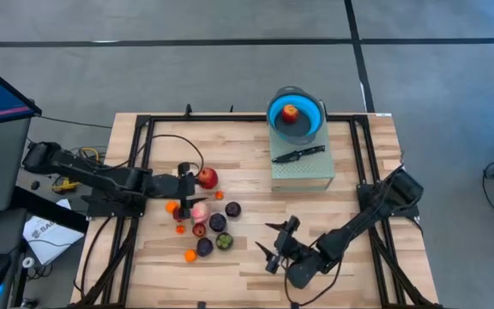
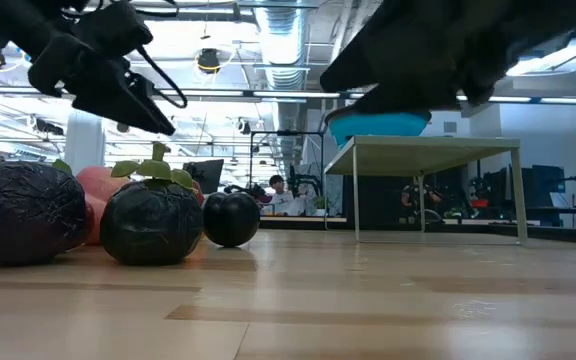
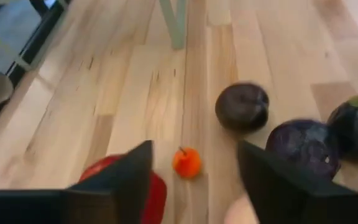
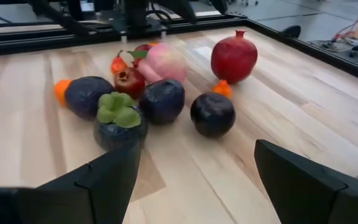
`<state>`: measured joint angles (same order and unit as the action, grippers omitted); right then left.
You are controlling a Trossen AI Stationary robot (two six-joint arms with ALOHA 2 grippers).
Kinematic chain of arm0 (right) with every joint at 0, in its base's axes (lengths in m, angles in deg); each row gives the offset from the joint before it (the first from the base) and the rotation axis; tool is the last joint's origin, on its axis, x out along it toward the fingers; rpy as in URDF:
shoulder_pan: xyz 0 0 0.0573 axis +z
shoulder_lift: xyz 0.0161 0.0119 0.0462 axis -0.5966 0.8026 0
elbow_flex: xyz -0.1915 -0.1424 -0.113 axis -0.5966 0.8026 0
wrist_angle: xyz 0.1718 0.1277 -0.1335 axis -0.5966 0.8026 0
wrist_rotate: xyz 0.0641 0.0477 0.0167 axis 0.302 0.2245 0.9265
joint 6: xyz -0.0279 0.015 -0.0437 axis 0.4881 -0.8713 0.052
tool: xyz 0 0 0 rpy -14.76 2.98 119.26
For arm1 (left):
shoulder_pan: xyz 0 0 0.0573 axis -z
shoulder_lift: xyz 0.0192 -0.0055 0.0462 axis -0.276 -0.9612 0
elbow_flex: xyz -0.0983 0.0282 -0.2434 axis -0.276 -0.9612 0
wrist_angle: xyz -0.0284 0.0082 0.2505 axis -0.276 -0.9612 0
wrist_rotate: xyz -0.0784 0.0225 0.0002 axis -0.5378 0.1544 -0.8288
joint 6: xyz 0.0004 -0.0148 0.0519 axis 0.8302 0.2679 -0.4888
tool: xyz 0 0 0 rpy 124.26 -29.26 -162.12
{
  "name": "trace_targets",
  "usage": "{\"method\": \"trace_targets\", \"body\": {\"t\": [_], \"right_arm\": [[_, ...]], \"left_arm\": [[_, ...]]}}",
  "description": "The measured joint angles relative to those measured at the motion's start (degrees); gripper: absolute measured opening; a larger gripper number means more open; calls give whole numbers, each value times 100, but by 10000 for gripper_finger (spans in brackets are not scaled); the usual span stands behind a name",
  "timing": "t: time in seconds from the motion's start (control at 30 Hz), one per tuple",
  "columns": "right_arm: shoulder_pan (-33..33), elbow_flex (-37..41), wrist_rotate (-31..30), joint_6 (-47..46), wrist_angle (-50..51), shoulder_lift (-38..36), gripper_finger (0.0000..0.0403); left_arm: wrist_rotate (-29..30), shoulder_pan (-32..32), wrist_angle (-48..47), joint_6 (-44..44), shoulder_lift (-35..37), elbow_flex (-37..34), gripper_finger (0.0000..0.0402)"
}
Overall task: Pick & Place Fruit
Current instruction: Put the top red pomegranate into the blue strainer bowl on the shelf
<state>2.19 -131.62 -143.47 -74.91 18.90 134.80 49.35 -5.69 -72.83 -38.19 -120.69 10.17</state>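
Look left of centre in the high view: your fruit [image 1: 202, 225] lies in a loose cluster on the pale, planked wooden table [image 1: 247, 172]. The pieces are small and rounded: a glossy red pomegranate [image 1: 207, 178] with a little crown at the cluster's top, a soft pink piece [image 1: 199, 210], several matte dark purple ones [image 1: 232, 209], one dark piece with a green leafy cap [image 1: 224, 242], and tiny orange ones [image 1: 189, 255] at the edges.

Your left gripper [image 1: 185, 176] sits at the cluster's upper left, just beside the pomegranate. In its wrist view the two dark fingers [image 3: 129, 177] stand spread, with a small orange fruit [image 3: 186, 162] between them on the wood and nothing pinched.

Your right gripper [image 1: 274, 245] waits at lower centre, well apart from the cluster, fingers [image 4: 104, 177] spread and empty, facing the pile.

Upper centre, a blue bowl [image 1: 274, 112] with a smooth rim holds one red fruit [image 1: 290, 112]. It stands on a pale green stand [image 1: 302, 170], where a black knife [image 1: 298, 154] also lies. Black frame rails [image 1: 140, 154] and looping cables [image 1: 170, 146] run along the table's sides.

In the low view, the purple skins look wrinkled, and a person [image 2: 278, 188] sits far behind. You can see writing on the white item at the high view's lower left.
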Motion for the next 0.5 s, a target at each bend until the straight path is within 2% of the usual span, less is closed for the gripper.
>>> {"method": "trace_targets", "body": {"t": [0.13,0.27,0.4,0.5], "right_arm": [[-136,2,7,39,-99,57,310],[-270,2,50,236,-112,45,310],[-390,1,77,420,-173,35,310],[-455,2,113,426,-178,35,310]], "left_arm": [[484,-114,-939,740,60,161,331],[523,-340,-997,1630,51,-67,389],[503,-508,4,2025,-129,-680,389],[523,-656,1159,2066,-306,-1128,382]]}}
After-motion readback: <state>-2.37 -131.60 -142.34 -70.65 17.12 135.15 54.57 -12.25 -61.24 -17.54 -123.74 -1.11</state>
